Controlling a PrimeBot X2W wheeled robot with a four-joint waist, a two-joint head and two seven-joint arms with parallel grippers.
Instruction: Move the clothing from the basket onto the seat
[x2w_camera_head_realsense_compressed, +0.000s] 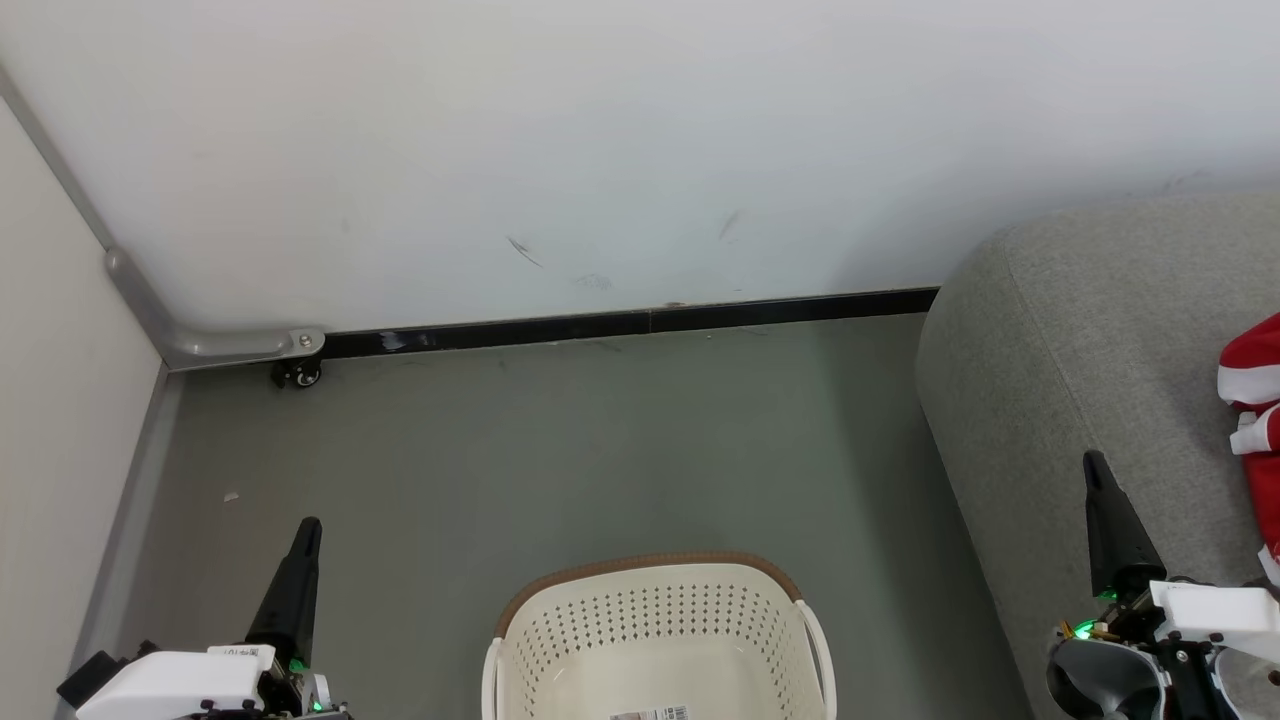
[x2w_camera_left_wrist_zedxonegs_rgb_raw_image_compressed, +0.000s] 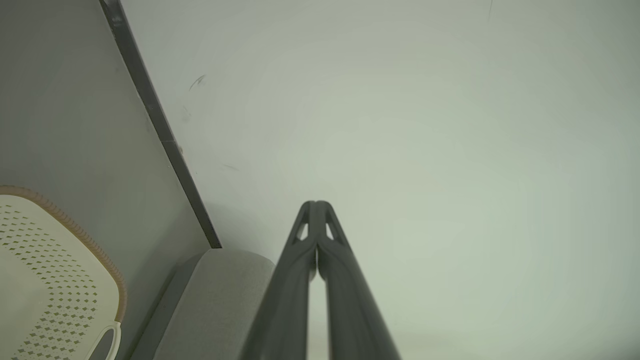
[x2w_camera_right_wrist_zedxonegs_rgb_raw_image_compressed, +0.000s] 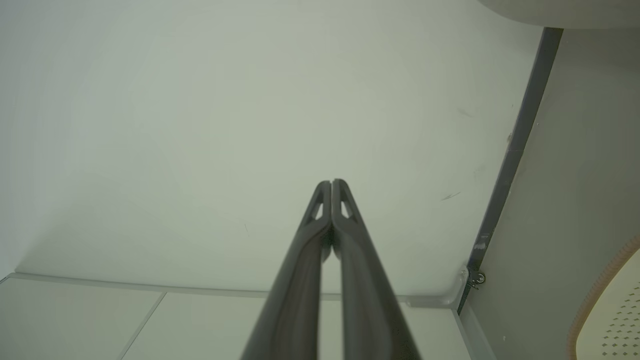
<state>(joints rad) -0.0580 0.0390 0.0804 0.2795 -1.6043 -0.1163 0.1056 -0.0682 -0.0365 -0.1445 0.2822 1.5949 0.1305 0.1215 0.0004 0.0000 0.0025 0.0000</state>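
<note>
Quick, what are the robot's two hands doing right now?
Left gripper, two long dark fingers: closed, holding nothing.
Right gripper, two long dark fingers: closed, holding nothing.
</note>
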